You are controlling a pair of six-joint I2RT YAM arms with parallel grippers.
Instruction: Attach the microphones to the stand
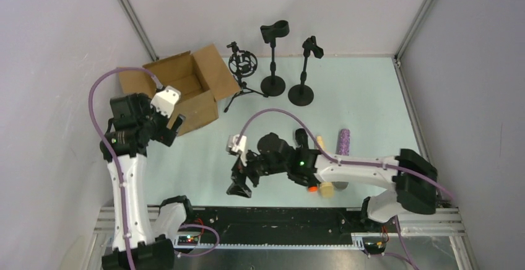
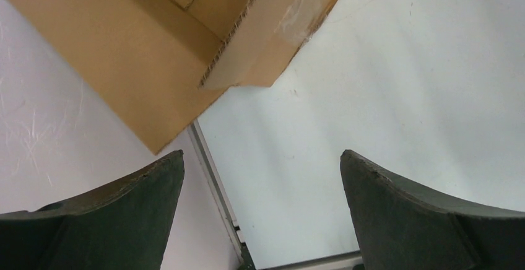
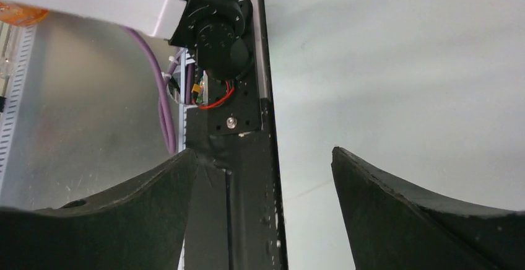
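Jaws of the left arm [image 1: 127,177]: spread wide, nothing between them, held above the tabletop [image 1: 365,96] just beside the open cardboard box [image 1: 186,87] at far left. Jaws of the right arm [image 1: 353,169]: likewise spread and empty, reaching leftward to mid-table by the near rail [image 3: 247,177]. Its wrist view shows rail, robot hardware, cables and bare surface below.

Far centre, left to right: a tripod stand [image 1: 241,65] with a shock mount, a round-base clip stand [image 1: 273,86], and a second clip stand [image 1: 301,95]. All three holders are vacant.

Right of centre, three microphones lie side by side on the tabletop, well apart from the stands, with the right forearm crossing above them. These are the black microphone, its dark head and orange end [image 1: 312,189] both seen, the cream-beige microphone [image 1: 321,143] and the purple glitter microphone [image 1: 343,141].

Assessment: no unit is attached yet. The bodies are judged rigid, fairly light, and round enough to roll or slip. Take hold across the mid-barrel, clear of the mesh head, leaving the tail free to enter a clip.
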